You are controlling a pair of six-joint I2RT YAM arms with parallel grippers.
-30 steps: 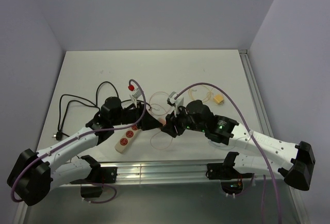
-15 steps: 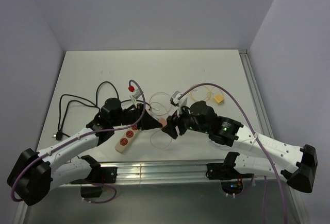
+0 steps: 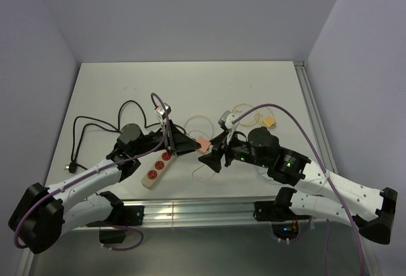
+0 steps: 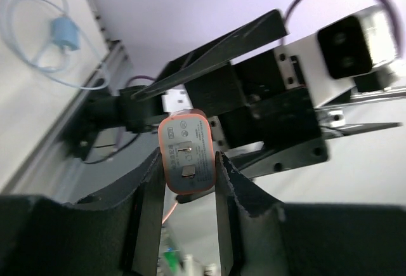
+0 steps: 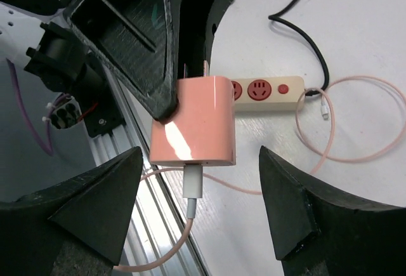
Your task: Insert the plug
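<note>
Between the left fingers point(image 4: 147, 200), pink plug point(image 4: 186, 152), apart from both right fingers point(image 5: 95, 193).

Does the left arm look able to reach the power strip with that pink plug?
Probably yes: the power strip lies close below the left gripper, sockets uncovered, and the right gripper stands open, not clamping the pink plug.

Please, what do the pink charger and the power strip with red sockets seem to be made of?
Pink charger: likely moulded plastic, smooth and semi-glossy; a bright light patch reflects on its flat face, and its corners are rounded.
Prongs: apparently metal, grey and flat.
Power strip: probably hard plastic, cream body with red socket inserts, rather matte; no glare shows on it.
</note>
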